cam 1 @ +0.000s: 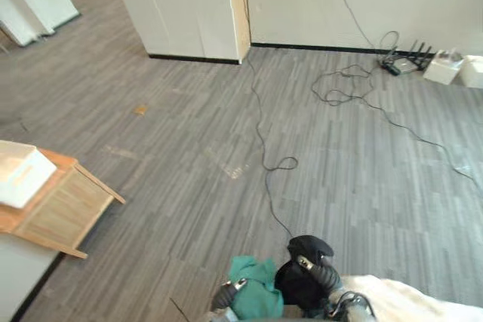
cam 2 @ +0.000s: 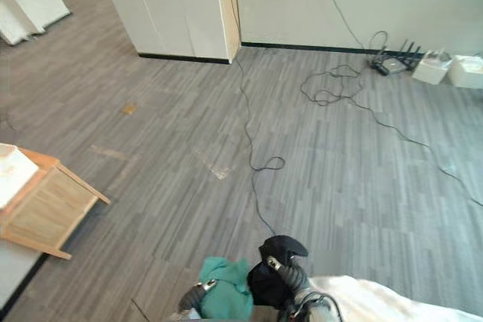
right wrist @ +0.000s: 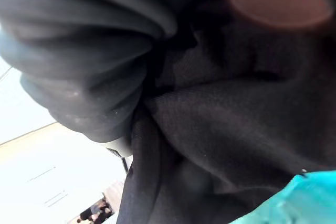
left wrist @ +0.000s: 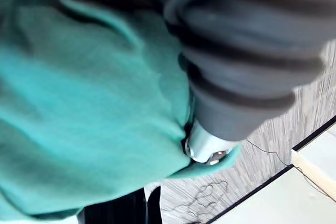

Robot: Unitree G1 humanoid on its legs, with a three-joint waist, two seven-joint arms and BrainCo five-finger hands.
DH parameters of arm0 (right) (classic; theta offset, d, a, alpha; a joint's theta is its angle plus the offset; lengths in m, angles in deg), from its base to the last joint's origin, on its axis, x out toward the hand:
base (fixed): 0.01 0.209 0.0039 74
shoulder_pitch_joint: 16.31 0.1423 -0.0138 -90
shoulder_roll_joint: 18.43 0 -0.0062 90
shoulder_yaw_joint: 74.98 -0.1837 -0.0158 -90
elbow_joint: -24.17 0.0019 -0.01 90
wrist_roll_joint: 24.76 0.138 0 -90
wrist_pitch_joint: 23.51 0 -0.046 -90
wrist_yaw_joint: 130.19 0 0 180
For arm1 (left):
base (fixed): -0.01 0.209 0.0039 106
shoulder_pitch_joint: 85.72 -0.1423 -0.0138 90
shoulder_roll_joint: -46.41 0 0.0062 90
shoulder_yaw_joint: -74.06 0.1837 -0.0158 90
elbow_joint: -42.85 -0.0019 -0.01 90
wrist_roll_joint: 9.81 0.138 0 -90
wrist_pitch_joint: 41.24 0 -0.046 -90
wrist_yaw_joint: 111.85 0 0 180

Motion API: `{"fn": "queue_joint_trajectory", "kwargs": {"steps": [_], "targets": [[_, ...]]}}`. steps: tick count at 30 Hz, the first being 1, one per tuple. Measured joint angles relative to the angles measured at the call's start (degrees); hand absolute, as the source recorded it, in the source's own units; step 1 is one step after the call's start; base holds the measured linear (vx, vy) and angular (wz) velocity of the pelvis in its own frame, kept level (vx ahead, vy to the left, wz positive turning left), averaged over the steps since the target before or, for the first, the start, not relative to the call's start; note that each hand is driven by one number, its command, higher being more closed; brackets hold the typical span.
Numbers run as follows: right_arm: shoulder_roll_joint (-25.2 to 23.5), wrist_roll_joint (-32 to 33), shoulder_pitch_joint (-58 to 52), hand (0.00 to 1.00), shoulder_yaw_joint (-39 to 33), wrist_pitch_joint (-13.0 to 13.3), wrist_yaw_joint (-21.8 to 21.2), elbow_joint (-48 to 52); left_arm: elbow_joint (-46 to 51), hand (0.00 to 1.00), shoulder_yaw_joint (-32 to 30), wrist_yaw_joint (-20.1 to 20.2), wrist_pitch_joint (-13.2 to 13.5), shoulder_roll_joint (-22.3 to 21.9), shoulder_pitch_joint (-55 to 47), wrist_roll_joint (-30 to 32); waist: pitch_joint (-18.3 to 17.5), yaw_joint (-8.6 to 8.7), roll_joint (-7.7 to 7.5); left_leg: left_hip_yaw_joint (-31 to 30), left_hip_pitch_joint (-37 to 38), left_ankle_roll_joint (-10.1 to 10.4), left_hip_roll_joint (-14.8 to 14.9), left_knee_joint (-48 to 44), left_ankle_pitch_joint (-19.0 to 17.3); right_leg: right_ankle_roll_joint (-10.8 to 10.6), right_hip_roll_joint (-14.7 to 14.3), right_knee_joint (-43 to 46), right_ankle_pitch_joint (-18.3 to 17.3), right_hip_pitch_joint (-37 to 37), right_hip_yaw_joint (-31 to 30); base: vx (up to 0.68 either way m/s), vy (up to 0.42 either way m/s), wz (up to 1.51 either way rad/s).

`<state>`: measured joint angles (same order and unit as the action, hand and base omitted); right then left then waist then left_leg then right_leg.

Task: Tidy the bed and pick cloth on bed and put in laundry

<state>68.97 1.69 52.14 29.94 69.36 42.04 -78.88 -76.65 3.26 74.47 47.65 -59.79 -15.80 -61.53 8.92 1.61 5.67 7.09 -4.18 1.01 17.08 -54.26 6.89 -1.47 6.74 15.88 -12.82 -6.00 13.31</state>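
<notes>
A bunched teal cloth point(cam 1: 255, 290) is held low in front of me, and my left hand point(cam 1: 227, 292) is shut on it. In the left wrist view the teal cloth point(left wrist: 89, 108) wraps round a silver finger point(left wrist: 206, 148) beside the dark ribbed cover. A black cloth point(cam 1: 304, 275) hangs right beside the teal one, touching it. My right hand point(cam 1: 326, 277) is shut on the black cloth, with a silver finger point(cam 1: 304, 263) lying over it. The right wrist view has the black cloth point(right wrist: 231, 129) bunched against the ribbed cover. A corner of the white bed point(cam 1: 411, 301) lies at the lower right.
A wooden stand point(cam 1: 64, 213) with a white box point(cam 1: 19, 171) on it sits at the left. A black cable point(cam 1: 264, 148) runs across the grey plank floor toward a white partition point(cam 1: 189, 5). A router point(cam 1: 404, 62) and white boxes point(cam 1: 445, 67) sit by the far wall.
</notes>
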Motion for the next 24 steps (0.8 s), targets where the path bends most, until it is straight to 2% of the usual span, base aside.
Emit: {"fn": "queue_joint_trajectory", "kwargs": {"steps": [1, 2, 3, 4, 5, 6, 7, 8, 9, 10, 11, 12, 13, 14, 15, 17, 18, 19, 20, 21, 22, 23, 24], "targets": [[0.0, -0.02, -0.01, 1.0, -0.44, 0.03, -0.13, -0.15, -0.07, 1.0, 0.26, 0.02, -0.3, 0.07, 0.37, -0.13, 0.0, -0.4, -0.16, -0.43, -2.06, 0.37, -0.28, -3.75, -4.84, -0.03, -0.03, -1.53, -0.07, -1.49, -0.54, 0.56, -0.078, -0.47], [-0.29, -0.05, 0.56, 1.0, -1.03, 0.03, -0.67, -0.81, 0.65, 1.0, 0.6, -0.23, -1.08, 0.46, 0.78, -1.22, 0.18, -1.46, -0.72, -0.66, -6.33, -0.34, -1.98, -7.92, -13.21, 0.25, -0.19, -3.66, -0.29, -3.2, -2.2, 0.59, 0.027, -0.75], [-1.01, -0.16, 1.56, 1.0, -1.59, 0.02, -1.35, -1.82, 4.77, 1.0, 1.23, -0.18, -1.42, 1.54, -0.02, -2.47, 1.1, -3.25, -2.25, -0.4, -10.94, -0.52, -6.45, -7.63, -20.06, 0.02, 1.2, -6.02, -0.46, -5.14, -4.0, 0.43, 0.08, -0.84], [-1.25, -0.27, 1.72, 1.0, -1.76, 0.02, -1.85, -1.86, 7.01, 1.0, 1.41, -0.11, -1.32, 2.03, -0.74, -3.06, 1.49, -4.04, -3.07, 0.11, -12.93, -0.76, -9.06, -5.02, -22.38, -1.07, 2.27, -5.98, -0.74, -5.62, -4.61, 0.44, 0.153, -0.79], [-1.2, -0.7, 1.63, 1.0, -1.95, 0.05, -3.39, -1.76, 8.79, 1.0, 1.6, 0.28, -0.76, 2.35, -1.55, -4.39, 1.86, -4.83, -3.47, 1.53, -15.08, -0.32, -12.05, 6.33, -23.19, -3.18, 3.65, -4.46, -1.99, -6.18, -4.63, 0.46, 0.167, -0.43], [0.34, -0.83, 0.73, 1.0, -2.08, -0.34, -4.96, -0.23, 8.05, 1.0, 1.59, 0.68, -0.43, 1.56, -1.87, -6.04, 1.95, -5.09, -0.95, 3.37, -13.41, -2.02, -12.39, 26.09, -13.07, -6.43, 1.81, -2.15, -5.1, -7.36, -4.48, 0.47, 0.158, -0.32], [-0.93, -1.41, 1.77, 1.0, -1.47, -1.71, -5.34, -1.67, 8.94, 1.0, 1.38, -0.55, -0.34, 2.03, -1.2, -8.34, 3.16, -5.51, -3.39, 6.43, -10.68, -3.84, -13.08, 25.2, -14.76, -7.4, 3.63, -0.92, -7.75, -8.8, -6.16, 0.47, 0.081, -0.1], [-1.32, -1.87, 1.51, 1.0, -0.77, -2.6, -6.45, -1.18, 9.32, 1.0, 1.3, -0.8, 0.31, 2.06, -1.06, -9.72, 2.02, -5.6, -5.21, 6.56, -9.25, -3.48, -15.31, 28.31, -14.59, -5.6, 3.0, -2.36, -7.33, -8.77, -7.26, 0.45, 0.041, 0.17], [-1.17, -1.85, 1.29, 1.0, -0.55, -2.88, -7.4, -0.08, 9.23, 1.0, 0.78, -1.23, 0.32, 2.27, -0.75, -10.91, 1.83, -5.24, -5.54, 8.56, -9.52, -2.67, -15.21, 27.31, -14.49, -3.0, 1.62, -5.26, -5.11, -9.91, -5.13, 0.47, 0.047, 0.45], [-1.0, -1.79, 1.41, 1.0, -0.56, -3.31, -7.55, 1.18, 9.26, 1.0, 0.06, -1.77, 0.11, 1.92, -0.25, -12.08, 2.65, -4.81, -5.43, 13.25, -12.99, -1.11, -12.09, 20.04, -15.31, -2.28, 1.3, -7.69, -2.18, -11.94, -3.21, 0.3, 0.087, 0.68], [-0.9, -1.75, 1.59, 1.0, -0.34, -3.4, -7.61, 1.64, 8.82, 1.0, 0.51, -1.58, -0.46, 1.83, 0.43, -12.88, 2.44, -4.7, -5.29, 19.42, -14.13, 0.34, -10.1, 21.37, -16.71, -2.79, 0.84, -7.96, -1.71, -13.13, -2.02, 0.2, 0.121, 0.77], [-0.4, -1.73, 0.76, 1.0, -0.22, -3.84, -7.34, 2.01, 7.51, 1.0, 0.51, -2.23, -1.25, 1.72, 1.22, -13.28, 1.86, -4.34, -4.74, 21.96, -12.81, -6.74, -9.79, 25.19, -18.4, -3.07, -0.51, -6.87, -1.95, -14.36, -0.42, 0.15, 0.099, 0.67], [-0.61, -1.72, 0.94, 1.0, -0.1, -4.19, -7.12, 1.91, 7.03, 1.0, 0.44, -2.34, -1.29, 1.77, 1.73, -13.32, 1.62, -4.21, -5.31, 21.85, -12.32, -7.09, -10.63, 25.46, -18.8, -3.07, 0.04, -5.97, -1.94, -14.45, -0.3, 0.21, 0.077, 0.55], [-0.73, -1.73, 1.65, 1.0, 1.15, -4.36, -6.96, 1.91, 5.79, 1.0, -0.22, -2.77, -1.42, 1.57, 2.57, -13.43, 1.16, -4.27, -6.84, 22.02, -11.37, -7.63, -12.13, 26.8, -19.39, -3.8, 1.43, -1.47, -1.4, -12.64, -0.69, 0.27, 0.062, 0.28], [-0.62, -1.73, 2.42, 1.0, 2.3, -4.41, -6.55, 1.88, 5.26, 1.0, -0.89, -3.04, -1.45, 1.67, 2.9, -13.47, 0.63, -4.22, -7.58, 22.04, -10.61, -8.39, -13.11, 28.11, -19.6, -5.35, 2.59, 4.17, -0.53, -9.97, -1.4, 0.37, 0.095, 0.17], [-1.77, -1.75, 4.04, 1.0, 4.33, -4.22, -4.8, 0.86, 5.27, 1.0, -1.07, -4.16, -0.03, 2.08, 3.05, -13.15, -0.32, -4.19, -9.8, 22.56, -7.75, -9.39, -15.26, 31.47, -19.46, -14.25, 5.68, 20.92, 4.38, -2.09, -4.54, 0.44, 0.108, 0.03], [-3.25, -1.79, 4.74, 1.0, 5.24, -3.87, -4.12, -0.2, 5.27, 1.0, -0.8, -4.57, 1.08, 3.1, 3.35, -12.66, -0.47, -3.94, -10.9, 21.56, -5.75, -9.39, -16.51, 33.42, -19.47, -14.53, 7.05, 32.19, 6.74, 3.26, -6.46, 0.5, 0.09, 0.34], [-4.05, -1.82, 4.75, 1.0, 5.81, -3.18, -3.22, -1.21, 5.26, 1.0, -0.18, -5.61, 2.12, 3.88, 3.48, -12.28, -0.34, -3.5, -10.82, 19.58, -1.91, -9.35, -17.64, 36.0, -19.45, -14.08, 9.36, 43.05, 6.54, 7.44, -3.83, 0.49, 0.081, 0.5], [-4.2, -1.85, 4.72, 1.0, 5.96, -3.19, -2.98, -1.64, 5.26, 1.0, 0.28, -5.98, 2.63, 4.13, 3.41, -12.25, 0.03, -3.44, -10.2, 18.63, 0.22, -9.33, -17.73, 37.16, -19.44, -13.01, 10.27, 45.67, 5.91, 7.91, -1.88, 0.41, 0.054, 0.76], [-4.2, -1.84, 3.89, 1.0, 6.02, -3.16, -2.22, -1.95, 5.27, 1.0, 1.02, -6.81, 3.56, 4.42, 2.93, -12.2, 0.23, -3.1, -8.74, 15.77, 4.53, -8.93, -17.81, 39.84, -19.2, -9.63, 10.68, 47.5, 4.14, 8.71, 0.91, 0.32, 0.037, 0.68], [-4.11, -1.82, 3.31, 1.0, 6.01, -3.04, -1.89, -1.97, 5.34, 1.0, 1.27, -7.17, 4.11, 4.5, 2.54, -12.21, 0.05, -2.5, -8.09, 14.26, 6.54, -8.47, -17.78, 41.61, -18.9, -7.3, 10.16, 47.33, 2.82, 9.68, 1.35, 0.4, 0.006, 1.12], [-4.2, -1.79, 2.49, 1.0, 6.0, -2.36, -0.93, -1.99, 5.41, 1.0, 1.35, -7.84, 4.88, 4.81, 2.01, -12.21, -0.32, -1.91, -6.78, 10.66, 9.78, -7.68, -17.77, 44.59, -18.33, -4.42, 7.66, 44.5, 0.53, 12.96, 0.17, 0.38, -0.073, 1.42], [-4.38, -1.76, 1.75, 1.0, 5.99, -1.54, -0.08, -2.03, 5.23, 1.0, 1.33, -7.98, 5.41, 5.26, 2.09, -12.21, -0.44, -0.56, -6.9, 7.33, 11.21, -7.54, -17.52, 45.59, -18.24, -4.12, 5.09, 39.05, -0.64, 15.87, -2.87, 0.36, -0.12, 1.6]]}}
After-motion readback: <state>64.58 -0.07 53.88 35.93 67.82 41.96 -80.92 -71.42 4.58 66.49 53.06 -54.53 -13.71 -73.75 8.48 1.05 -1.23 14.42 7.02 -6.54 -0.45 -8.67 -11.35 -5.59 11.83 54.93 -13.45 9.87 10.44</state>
